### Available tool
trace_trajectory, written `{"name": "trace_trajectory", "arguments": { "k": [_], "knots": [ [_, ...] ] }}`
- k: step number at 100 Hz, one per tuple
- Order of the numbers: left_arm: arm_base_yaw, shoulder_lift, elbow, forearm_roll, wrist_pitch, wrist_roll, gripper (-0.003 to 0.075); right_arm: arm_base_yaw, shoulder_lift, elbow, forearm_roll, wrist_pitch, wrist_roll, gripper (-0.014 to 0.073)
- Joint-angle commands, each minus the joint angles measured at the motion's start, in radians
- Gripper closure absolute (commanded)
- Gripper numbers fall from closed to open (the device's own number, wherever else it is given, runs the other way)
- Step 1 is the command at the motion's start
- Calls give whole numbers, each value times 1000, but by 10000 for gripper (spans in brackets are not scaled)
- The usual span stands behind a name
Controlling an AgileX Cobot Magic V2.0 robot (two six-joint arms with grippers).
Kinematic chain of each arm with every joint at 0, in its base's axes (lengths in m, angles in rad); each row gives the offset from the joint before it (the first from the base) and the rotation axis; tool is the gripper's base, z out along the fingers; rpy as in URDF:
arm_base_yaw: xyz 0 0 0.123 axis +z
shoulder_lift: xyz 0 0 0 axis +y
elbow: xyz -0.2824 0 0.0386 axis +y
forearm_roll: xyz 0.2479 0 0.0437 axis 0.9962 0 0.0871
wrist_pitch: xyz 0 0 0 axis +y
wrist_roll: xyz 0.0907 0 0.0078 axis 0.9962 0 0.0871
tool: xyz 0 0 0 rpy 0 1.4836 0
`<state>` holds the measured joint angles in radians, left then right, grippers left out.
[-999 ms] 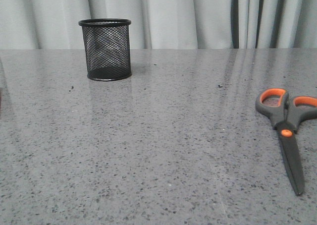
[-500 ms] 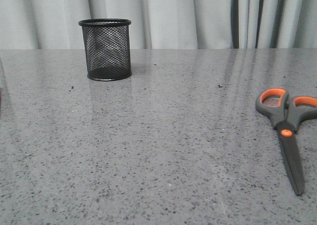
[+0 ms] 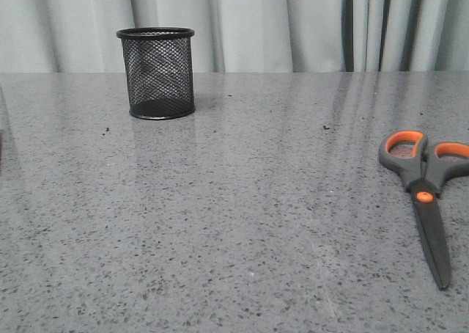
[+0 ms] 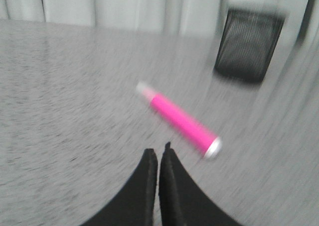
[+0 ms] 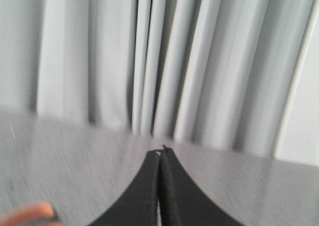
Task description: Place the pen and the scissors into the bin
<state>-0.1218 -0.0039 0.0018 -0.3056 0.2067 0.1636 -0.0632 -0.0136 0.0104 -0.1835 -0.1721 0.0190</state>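
pen (image 4: 178,121) flat near closed left tool (image 4: 158,154)

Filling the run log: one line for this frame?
left fingers: shut, empty | right fingers: shut, empty | pen: on table | scissors: on table | bin: upright, nothing visible inside

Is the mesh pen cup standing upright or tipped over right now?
Upright. In the front view the bin stands on its base on the table, rim level on top. Through the mesh it looks empty; the scissors lie flat, far off.
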Motion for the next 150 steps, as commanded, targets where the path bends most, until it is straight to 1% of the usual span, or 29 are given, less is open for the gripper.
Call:
{"name": "trace_trajectory", "arguments": {
  "k": [1, 11, 14, 17, 21, 26, 33, 38, 43, 45, 48, 49, 50, 52, 53, 54, 57, 59, 60, 64, 67, 71, 81, 93, 103, 112, 120, 130, 150],
  "knots": [
    [-1, -33, 43, -269, -179, -16, 739, -4, -15, 14, 129, -121, 89, 663],
    [-1, -33, 43, -413, -275, -16, 739, -4, -15, 14, 353, -9, 91, 663],
    [-1, -33, 43, -454, -286, -16, 739, -4, -15, 14, 432, 7, 91, 663],
    [-1, -33, 43, -500, -291, -16, 739, -4, -15, 14, 476, 14, 91, 663],
    [-1, -33, 43, -533, -305, -16, 739, -4, -15, 14, 508, 10, 91, 663],
    [-1, -33, 41, -578, -323, -16, 738, -4, -15, 8, 510, -5, 91, 663],
    [-1, -31, 18, -553, -323, -11, 720, -4, -15, -17, 510, 3, 91, 663],
    [-1, -26, -8, -478, -308, -9, 662, -2, -6, -48, 510, 57, 91, 659],
    [-1, -11, -52, -377, -276, -9, 551, -2, 16, -83, 506, 141, 89, 636],
    [-1, -1, -63, -338, -262, -9, 518, -2, 29, -97, 504, 162, 89, 622],
    [-1, 17, -95, -302, -237, -9, 436, -2, 50, -117, 502, 208, 89, 574],
    [-1, 28, -102, -296, -232, -9, 420, -2, 56, -126, 502, 216, 89, 561],
    [-1, 34, -114, -285, -226, -9, 390, -2, 67, -131, 502, 230, 89, 534],
    [-1, 53, -127, -275, -207, -9, 361, -2, 86, -144, 502, 241, 89, 504],
    [-1, 61, -140, -275, -201, -9, 335, -2, 93, -153, 502, 251, 89, 472],
    [-1, 76, -147, -275, -197, -9, 324, -2, 100, -157, 502, 256, 89, 455],
    [-1, 111, -178, -275, -180, -9, 285, -2, 135, -176, 502, 277, 89, 366],
    [-1, 140, -192, -277, -166, -9, 278, -2, 156, -191, 502, 288, 89, 330],
    [-1, 150, -206, -277, -154, -9, 276, -2, 163, -203, 502, 302, 89, 295],
    [-1, 215, -250, -275, -123, -9, 286, -2, 207, -234, 502, 349, 89, 202],
    [-1, 263, -282, -275, -88, -9, 300, -2, 237, -269, 502, 384, 89, 155],
    [-1, 338, -334, -269, -41, -9, 325, -2, 284, -302, 502, 436, 89, 118],
    [3, 529, -467, -234, 97, -9, 381, -2, 376, -391, 502, 525, 89, 127],
    [19, 769, -626, -226, 202, -26, 394, 5, 419, -440, 502, 525, 88, 130],
    [39, 927, -750, -196, 278, -97, 405, 21, 419, -442, 502, 502, 88, 130],
    [54, 1065, -855, -115, 367, -182, 432, 40, 419, -442, 502, 511, 88, 130],
    [56, 1165, -938, -31, 443, -215, 435, 48, 419, -442, 502, 517, 88, 130],
    [56, 1262, -1000, 10, 500, -234, 435, 50, 419, -442, 502, 524, 88, 130],
    [56, 1384, -1020, 12, 517, -269, 435, 50, 419, -439, 502, 528, 88, 130]
  ]
}}
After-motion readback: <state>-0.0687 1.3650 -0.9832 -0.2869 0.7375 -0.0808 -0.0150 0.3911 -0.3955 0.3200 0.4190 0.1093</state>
